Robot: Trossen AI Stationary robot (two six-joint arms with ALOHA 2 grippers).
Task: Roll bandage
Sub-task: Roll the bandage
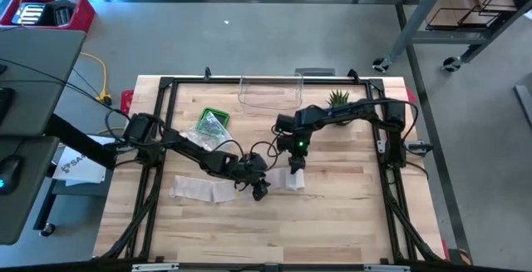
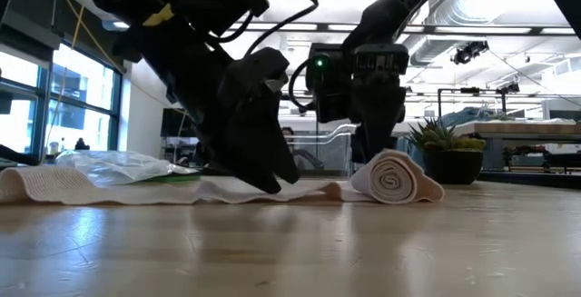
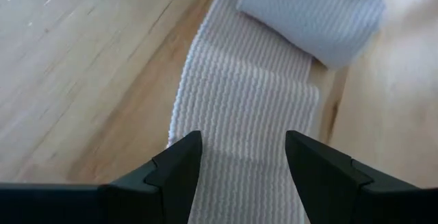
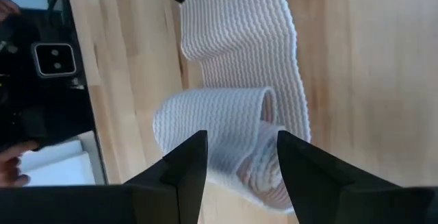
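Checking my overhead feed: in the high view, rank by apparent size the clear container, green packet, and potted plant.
1. clear container, largest.
2. green packet.
3. potted plant, smallest, though partly hidden by the right arm.
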